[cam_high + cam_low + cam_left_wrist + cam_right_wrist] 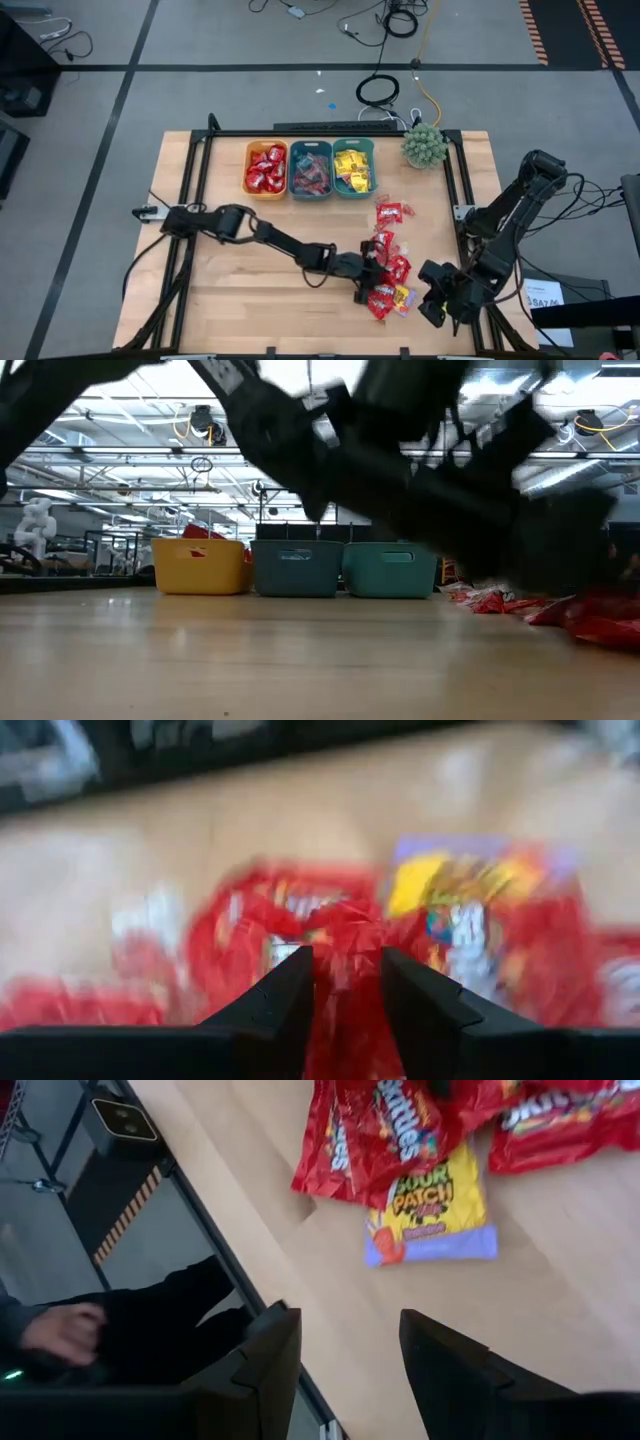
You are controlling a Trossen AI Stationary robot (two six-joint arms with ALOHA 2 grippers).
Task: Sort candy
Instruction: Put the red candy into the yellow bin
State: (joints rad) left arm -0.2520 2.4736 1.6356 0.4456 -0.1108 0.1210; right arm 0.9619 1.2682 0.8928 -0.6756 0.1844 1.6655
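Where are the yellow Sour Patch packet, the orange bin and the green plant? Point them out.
yellow Sour Patch packet [428, 1215], right wrist view, middle of its printed face.
orange bin [248, 168], high view, its left rim.
green plant [424, 146], high view, centre of its spiky top.

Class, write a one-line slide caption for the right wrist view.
Open right gripper hovers empty above the table edge, near a yellow packet and red packets.
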